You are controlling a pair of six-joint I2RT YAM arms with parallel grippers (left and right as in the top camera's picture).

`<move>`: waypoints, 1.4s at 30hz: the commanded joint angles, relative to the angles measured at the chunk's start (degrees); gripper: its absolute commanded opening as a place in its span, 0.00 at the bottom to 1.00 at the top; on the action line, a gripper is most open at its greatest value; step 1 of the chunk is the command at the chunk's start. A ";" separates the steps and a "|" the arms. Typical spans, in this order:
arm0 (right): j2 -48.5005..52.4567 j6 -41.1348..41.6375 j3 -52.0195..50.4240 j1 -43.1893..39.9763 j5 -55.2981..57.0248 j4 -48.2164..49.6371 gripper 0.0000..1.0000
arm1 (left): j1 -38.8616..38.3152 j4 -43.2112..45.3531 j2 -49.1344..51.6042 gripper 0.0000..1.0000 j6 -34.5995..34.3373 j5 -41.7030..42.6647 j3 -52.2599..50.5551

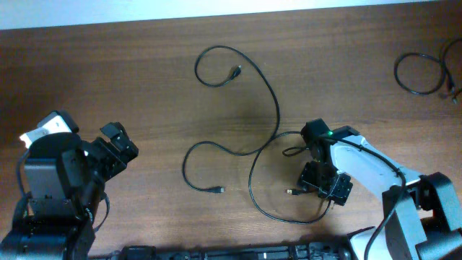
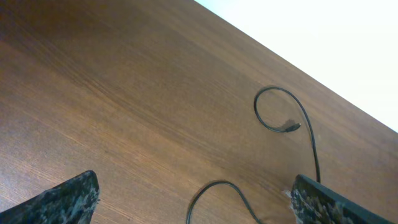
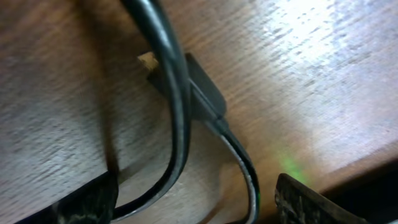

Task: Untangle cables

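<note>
Two thin black cables lie crossed mid-table. One cable [image 1: 276, 108] runs from a plug in a top loop down to a left loop that ends in a plug. The other cable [image 1: 189, 165] makes a wide curve at the front. A third cable [image 1: 417, 72] is coiled at the far right. My right gripper [image 1: 307, 189] is low over the table and open. In the right wrist view its fingers [image 3: 199, 205] straddle two cable strands [image 3: 173, 93] and a plug [image 3: 189, 81]. My left gripper [image 1: 119, 148] is open and empty, and in the left wrist view its fingers [image 2: 199, 202] look towards the looped cable [image 2: 273, 109].
The brown wooden table [image 1: 108, 65] meets a white edge along the back. The arm bases stand at the front left and front right corners. A dark strip runs along the front edge.
</note>
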 commanded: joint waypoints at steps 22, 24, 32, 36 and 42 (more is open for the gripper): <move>0.90 -1.77 -6.71 -0.02 -3.43 24.37 0.04 | 0.20 0.09 -0.17 0.99 0.90 -0.79 0.31; 0.90 -4.02 -5.16 -0.07 -2.16 28.39 0.04 | 0.20 0.07 -0.17 0.99 0.90 -0.79 0.31; 0.83 -23.61 32.17 -9.68 13.46 20.68 0.04 | 0.20 0.07 -0.17 0.99 0.90 -0.79 0.31; 1.33 -23.58 38.66 -20.09 13.44 30.93 0.04 | 0.20 0.07 -0.17 0.99 0.90 -0.79 0.31; 16.79 -23.61 38.66 -28.28 13.66 42.75 0.04 | 0.20 0.09 -0.17 0.99 0.90 -0.79 0.31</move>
